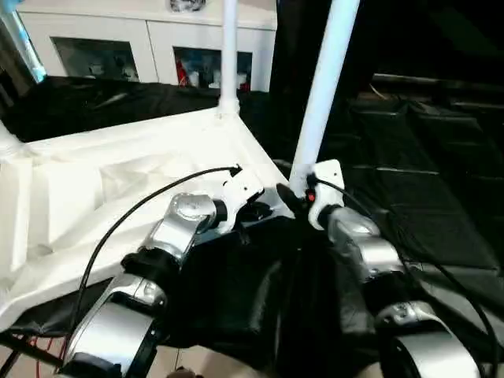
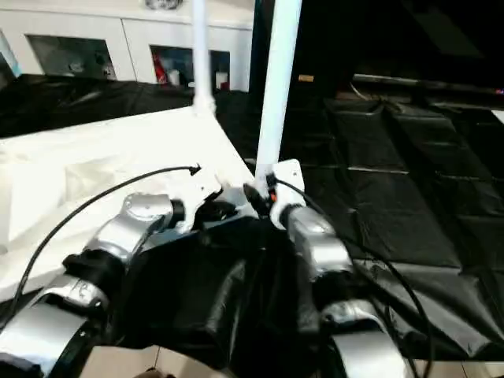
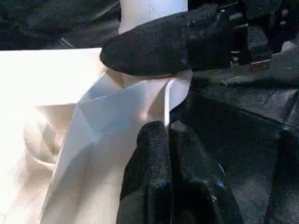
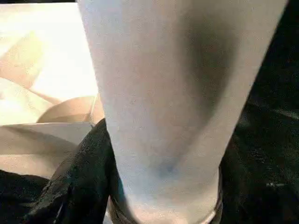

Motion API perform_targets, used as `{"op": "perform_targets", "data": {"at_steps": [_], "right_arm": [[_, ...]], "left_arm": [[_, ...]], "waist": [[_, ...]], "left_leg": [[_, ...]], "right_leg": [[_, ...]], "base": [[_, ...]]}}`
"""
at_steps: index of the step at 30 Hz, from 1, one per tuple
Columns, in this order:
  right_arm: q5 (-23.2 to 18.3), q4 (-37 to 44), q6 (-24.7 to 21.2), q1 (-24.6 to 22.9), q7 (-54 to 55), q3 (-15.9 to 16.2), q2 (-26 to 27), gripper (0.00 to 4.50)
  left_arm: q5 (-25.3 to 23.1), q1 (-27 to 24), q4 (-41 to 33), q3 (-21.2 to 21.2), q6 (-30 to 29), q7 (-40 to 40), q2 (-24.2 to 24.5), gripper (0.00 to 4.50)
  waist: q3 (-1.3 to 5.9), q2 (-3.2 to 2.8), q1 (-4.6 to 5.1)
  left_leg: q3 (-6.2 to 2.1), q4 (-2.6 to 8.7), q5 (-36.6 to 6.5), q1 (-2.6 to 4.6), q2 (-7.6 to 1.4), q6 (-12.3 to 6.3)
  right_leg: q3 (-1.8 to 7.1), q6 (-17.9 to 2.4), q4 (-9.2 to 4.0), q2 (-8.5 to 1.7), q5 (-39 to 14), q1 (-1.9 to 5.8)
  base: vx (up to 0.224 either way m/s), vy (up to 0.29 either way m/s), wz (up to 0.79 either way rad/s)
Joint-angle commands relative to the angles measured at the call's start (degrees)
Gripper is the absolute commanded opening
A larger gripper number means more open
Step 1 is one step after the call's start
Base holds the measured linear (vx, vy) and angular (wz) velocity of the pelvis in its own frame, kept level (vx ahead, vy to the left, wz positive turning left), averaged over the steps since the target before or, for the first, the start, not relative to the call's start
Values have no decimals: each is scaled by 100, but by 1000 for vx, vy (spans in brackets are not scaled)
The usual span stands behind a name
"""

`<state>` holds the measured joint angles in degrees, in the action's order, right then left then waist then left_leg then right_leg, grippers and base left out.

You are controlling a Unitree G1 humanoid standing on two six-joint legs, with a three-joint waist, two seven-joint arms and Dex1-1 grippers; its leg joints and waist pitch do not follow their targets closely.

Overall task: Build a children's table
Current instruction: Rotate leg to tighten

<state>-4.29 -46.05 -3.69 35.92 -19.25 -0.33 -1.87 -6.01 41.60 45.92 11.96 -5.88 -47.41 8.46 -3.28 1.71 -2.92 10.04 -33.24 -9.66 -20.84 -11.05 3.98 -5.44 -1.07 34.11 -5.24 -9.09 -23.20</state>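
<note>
The children's table lies upside down on black cloth, its white ribbed underside (image 1: 118, 181) facing up. A far leg (image 1: 229, 47) stands in its back corner socket. A near leg (image 1: 323, 87) rises at the front right corner. My right gripper (image 1: 298, 193) is closed around this leg's base; in the right wrist view the leg (image 4: 173, 93) sits between the fingers (image 4: 84, 177). My left gripper (image 3: 167, 126) is shut on the thin rim of the tabletop beside that corner, just below the right gripper's finger (image 3: 154, 46).
A white cabinet (image 1: 150, 39) with glass-fronted compartments stands at the back. Black cloth (image 1: 425, 173) covers the surface to the right. Red cables (image 1: 39, 346) hang at the lower left, below the table's edge.
</note>
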Motion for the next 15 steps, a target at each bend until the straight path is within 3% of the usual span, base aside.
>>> {"op": "perform_targets", "data": {"at_steps": [1,7,15], "right_arm": [[-63,-196,-159,-11,-514,229,278,339],[129,-95,40,-41,-1214,539,-106,396],[-174,847,46,-481,-2913,800,-768,396]], "left_arm": [[231,147,-240,48,304,-212,-201,0],[386,-82,-472,56,527,-719,-19,0],[612,-423,-898,138,615,-1547,296,0]], "waist": [[408,10,-15],[410,0,-3],[397,4,-66]], "left_leg": [[-41,378,-1425,37,-200,-177],[-37,374,-1350,23,-211,-261],[-26,369,-1326,42,-234,-380]], "right_leg": [[302,-1096,-424,-358,-1618,304],[302,-1194,-405,-362,-1429,324],[312,-1278,-387,-356,-1290,320]], "base": [[0,0,0],[0,0,0],[0,0,0]]}}
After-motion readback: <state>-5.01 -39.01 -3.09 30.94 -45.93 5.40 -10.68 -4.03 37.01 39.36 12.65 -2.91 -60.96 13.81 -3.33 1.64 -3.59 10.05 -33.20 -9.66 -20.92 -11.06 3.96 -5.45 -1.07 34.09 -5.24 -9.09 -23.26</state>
